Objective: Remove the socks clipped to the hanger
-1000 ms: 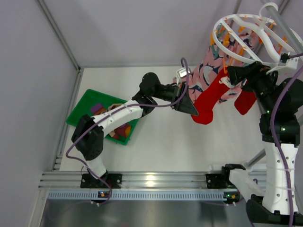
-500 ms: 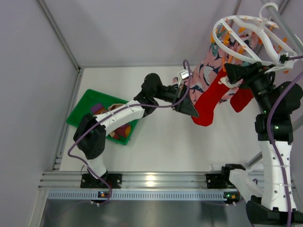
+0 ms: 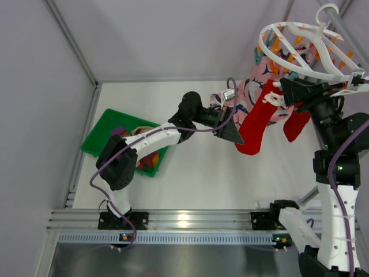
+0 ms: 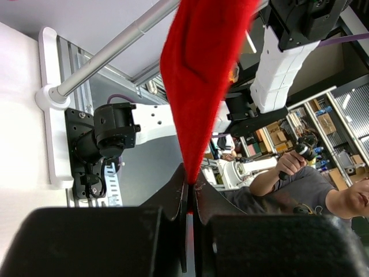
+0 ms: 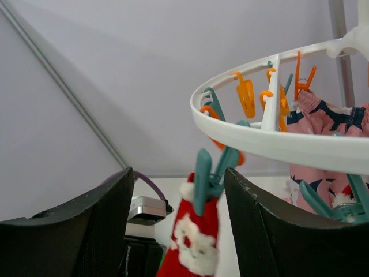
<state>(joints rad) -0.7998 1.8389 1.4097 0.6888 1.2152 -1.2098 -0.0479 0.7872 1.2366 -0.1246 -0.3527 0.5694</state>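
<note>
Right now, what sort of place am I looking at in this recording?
Probably a robotics lab test cell: a white table edged by an aluminium rail, grey panel walls, and, in the left wrist view, stocked shelves and a person holding a handle behind the rig.

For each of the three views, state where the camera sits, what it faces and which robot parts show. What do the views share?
Top external: above and behind the arm bases, looking down at the table; the left arm, right arm and hanger show.
Left wrist: looks along the left gripper, shut on the tip of the red sock, toward the right arm's base.
Right wrist: looks up between the fingers of the open right gripper at a teal peg on the hanger.
Shared: the red sock, in all three.
</note>
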